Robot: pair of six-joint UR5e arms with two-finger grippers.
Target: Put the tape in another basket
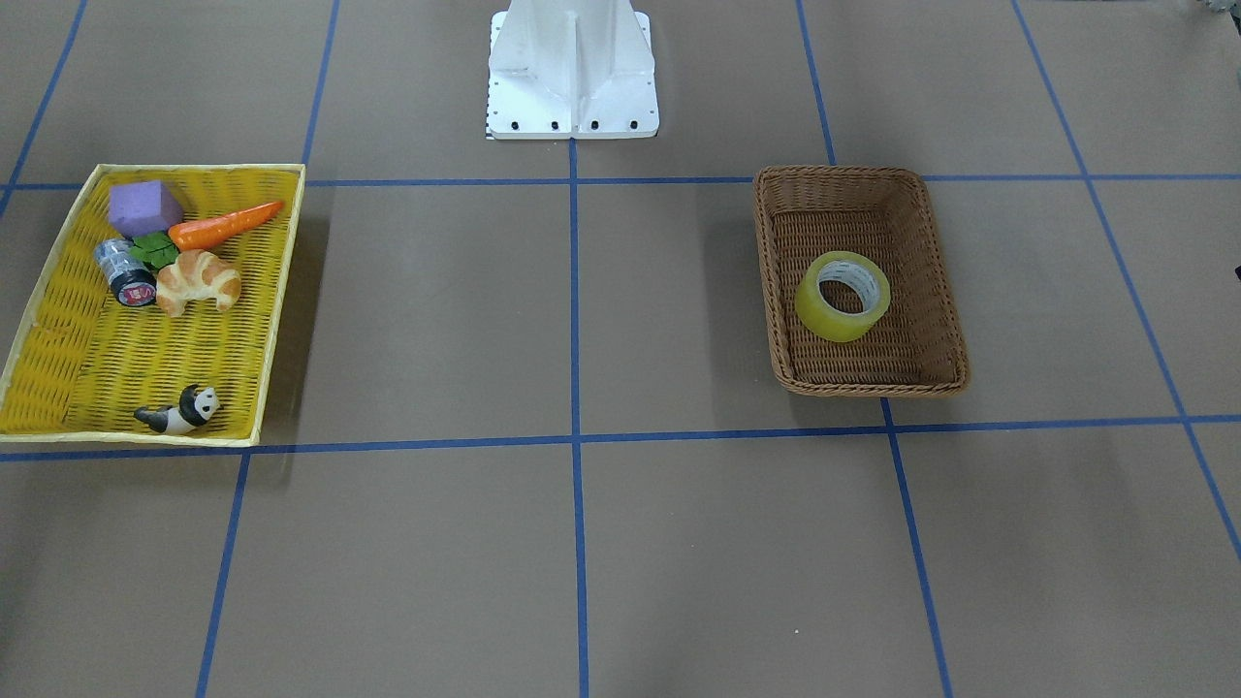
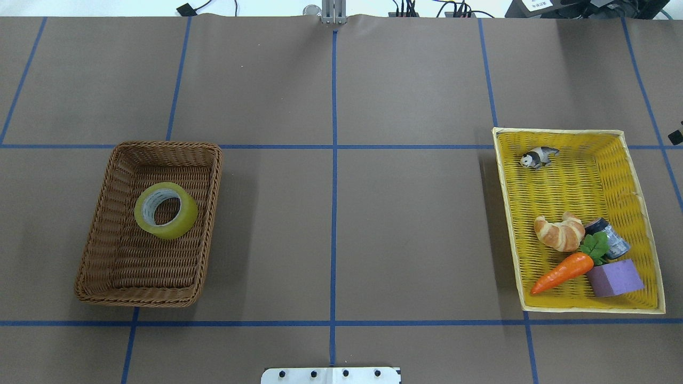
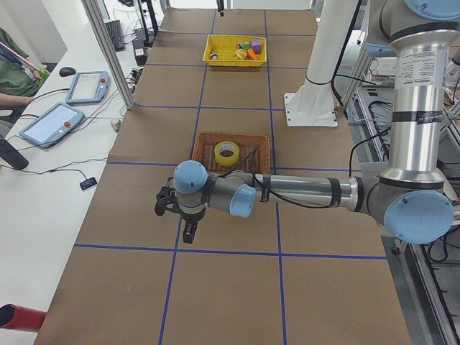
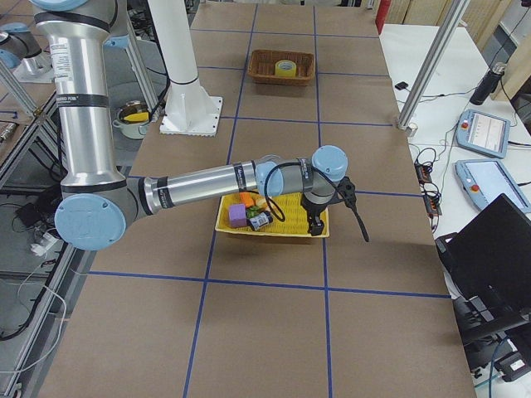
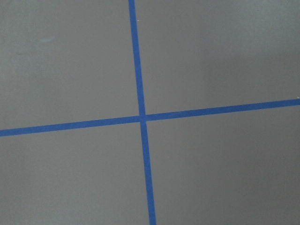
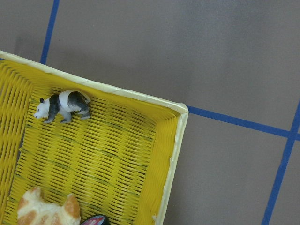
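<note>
The tape (image 1: 842,296), a wide translucent yellow roll with a white core, lies tilted inside the brown wicker basket (image 1: 853,174). Both also show in the overhead view, the tape (image 2: 165,209) in the basket (image 2: 165,144). My left gripper (image 3: 188,231) shows only in the exterior left view, above bare table just short of the basket (image 3: 231,134); I cannot tell if it is open or shut. My right gripper (image 4: 315,228) shows in the exterior right view, above the yellow tray's near edge, and at the top edge of the exterior left view; I cannot tell its state either.
A shallow yellow woven tray (image 2: 507,213) holds a croissant (image 2: 559,233), a carrot (image 2: 563,272), a purple block (image 2: 613,277), a small silver-black cylinder (image 2: 608,237) and a panda figure (image 2: 539,157). The white robot base (image 1: 572,68) stands at the table's back middle.
</note>
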